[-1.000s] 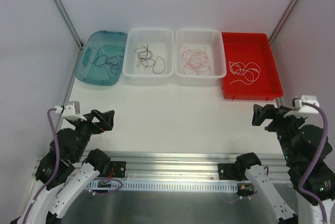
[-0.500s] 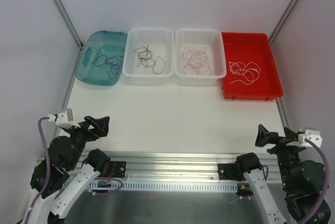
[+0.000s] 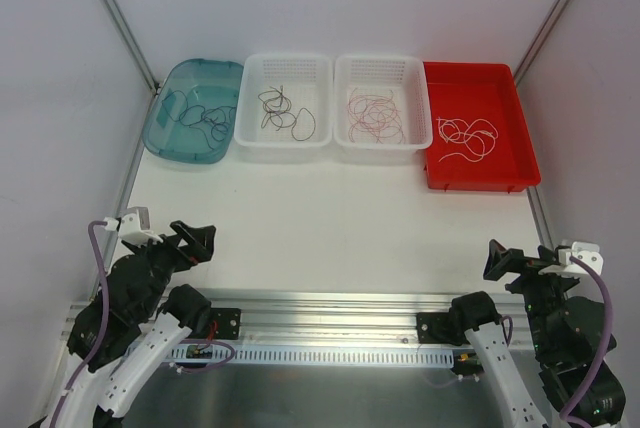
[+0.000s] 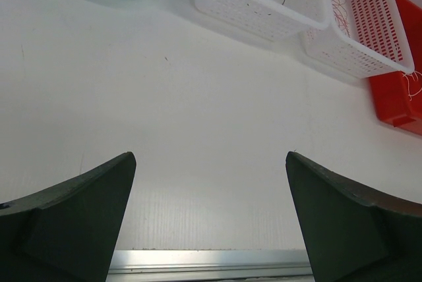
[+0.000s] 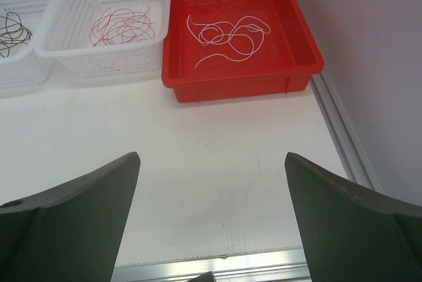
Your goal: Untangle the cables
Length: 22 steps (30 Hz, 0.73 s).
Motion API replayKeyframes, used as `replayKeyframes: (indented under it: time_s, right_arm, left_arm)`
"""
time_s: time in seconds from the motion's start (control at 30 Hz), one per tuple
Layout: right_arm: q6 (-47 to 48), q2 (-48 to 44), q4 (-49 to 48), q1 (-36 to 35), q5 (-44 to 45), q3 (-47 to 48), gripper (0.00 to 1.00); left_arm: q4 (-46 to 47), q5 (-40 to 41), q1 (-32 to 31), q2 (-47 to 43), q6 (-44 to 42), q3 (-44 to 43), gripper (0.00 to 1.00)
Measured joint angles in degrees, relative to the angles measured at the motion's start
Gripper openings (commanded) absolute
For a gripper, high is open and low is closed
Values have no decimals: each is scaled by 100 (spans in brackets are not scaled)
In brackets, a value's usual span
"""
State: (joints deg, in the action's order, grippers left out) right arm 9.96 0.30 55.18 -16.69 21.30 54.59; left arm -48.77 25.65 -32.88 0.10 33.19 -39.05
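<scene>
- left gripper: over the 8 o'clock corner of the desk, close to the near rail. Jaws wide apart, nothing between them. Its wrist view shows only bare desk in the gap.
- right gripper: over the 4 o'clock corner, also close to the rail. Jaws spread just as wide, holding nothing. Its wrist view looks toward 12 o'clock, with bare desk between the fingers.
- Four containers sit in a row along the 12 o'clock edge, each touching or just beside its neighbour.
- teal bin: 11 o'clock end, turned a bit askew to the row. dark cables lie loose on its floor. I can't tell their exact colour through the tint.
- left white basket: just left of 12 o'clock. brown/black cables inside in a loose curly clump.
- right white basket: just right of 12 o'clock, side by side with the other basket. red/pink cables inside, overlapping in many loops.
- red tray: 1 o'clock end. white cables lie near the middle of its floor in open loops. I can't tell the strand count.
- Both grippers are well apart from the containers, with open desk between.
</scene>
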Motion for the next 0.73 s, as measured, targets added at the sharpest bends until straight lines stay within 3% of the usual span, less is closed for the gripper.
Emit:
replayKeyframes:
  time_s: [0.73]
  right_arm:
    - [-4,0,4,0,101,0,97]
  left_arm:
    - [-4,0,0,0,79,214,99]
